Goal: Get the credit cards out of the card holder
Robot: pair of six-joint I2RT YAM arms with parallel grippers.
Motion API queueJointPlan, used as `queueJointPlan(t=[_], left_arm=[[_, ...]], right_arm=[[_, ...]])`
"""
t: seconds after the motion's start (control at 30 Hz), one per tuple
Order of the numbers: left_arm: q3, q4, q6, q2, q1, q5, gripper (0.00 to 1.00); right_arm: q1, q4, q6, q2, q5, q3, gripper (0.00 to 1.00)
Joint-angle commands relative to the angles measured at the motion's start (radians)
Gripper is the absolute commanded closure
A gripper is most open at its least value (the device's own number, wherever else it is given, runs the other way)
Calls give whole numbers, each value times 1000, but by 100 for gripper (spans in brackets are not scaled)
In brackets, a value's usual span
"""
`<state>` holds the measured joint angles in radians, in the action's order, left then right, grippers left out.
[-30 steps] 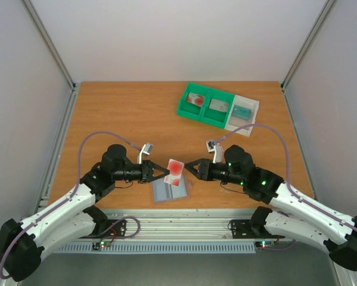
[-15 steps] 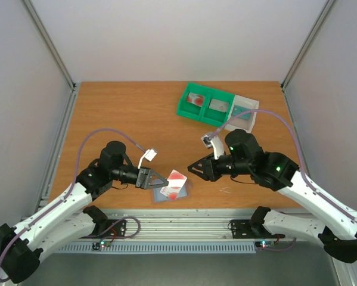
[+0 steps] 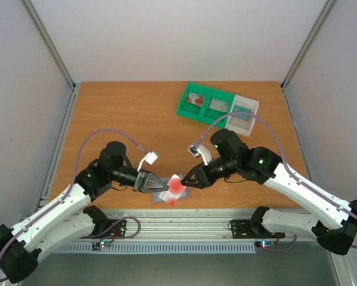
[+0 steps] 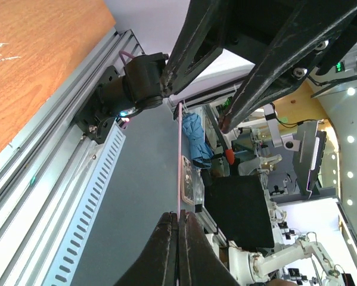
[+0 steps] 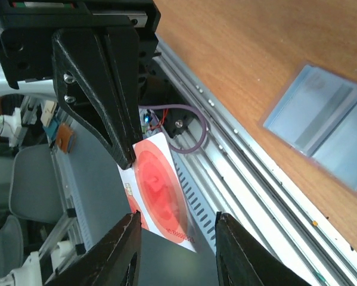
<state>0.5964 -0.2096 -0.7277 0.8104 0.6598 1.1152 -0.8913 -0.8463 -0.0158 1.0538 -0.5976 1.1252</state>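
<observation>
My left gripper is shut on one corner of the whitish credit card with the red round blotch and holds it in the air above the table's near edge. In the left wrist view the card shows edge-on as a thin pink line between the shut fingertips. My right gripper is open, its jaws on either side of the card's free end, not touching it. The light blue-grey card holder lies open and flat on the table, partly under the card in the top view. I can make out a greyish card in the green part of the tray.
A green and white compartment tray with cards in it stands at the back right of the table. The metal rail and the slotted cable duct run along the table's near edge, right below the held card.
My left gripper has carried the red-blotch card nearer the front edge and higher. My right arm has swung forward, bringing its open jaws round the card's free end.
</observation>
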Motion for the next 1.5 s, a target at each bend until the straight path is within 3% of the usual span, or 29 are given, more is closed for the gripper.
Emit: queueJointPlan(t=[0.0, 0.3, 0.57, 0.8, 0.83, 1.03, 1.17, 1.2, 1.23, 1.47], left_arm=[[51, -29, 41, -14, 15, 23, 100], [55, -56, 74, -23, 39, 0, 100], [64, -90, 95, -27, 43, -22, 99], [89, -161, 140, -24, 43, -96, 99], [95, -178, 146, -23, 43, -124, 95], [163, -328, 195, -8, 41, -309, 43], [192, -389, 210, -28, 41, -444, 20], [203, -406, 215, -33, 41, -474, 5], [211, -422, 219, -37, 41, -508, 1], [243, -501, 244, -54, 41, -721, 1]], right_arm=[[-4, 13, -12, 0, -72, -13, 65], [-3, 31, -15, 16, -106, -31, 71], [-3, 49, -25, 16, -127, -38, 98], [-3, 49, -38, 16, -132, -48, 99], [-3, 54, -32, 14, -124, -48, 99], [-3, 84, -2, 9, -55, -50, 99], [1, 104, 14, 0, 25, -46, 99], [4, 105, 14, -1, 53, -43, 99], [9, 109, 14, -4, 83, -40, 99], [36, 148, 95, 15, 291, -11, 99]])
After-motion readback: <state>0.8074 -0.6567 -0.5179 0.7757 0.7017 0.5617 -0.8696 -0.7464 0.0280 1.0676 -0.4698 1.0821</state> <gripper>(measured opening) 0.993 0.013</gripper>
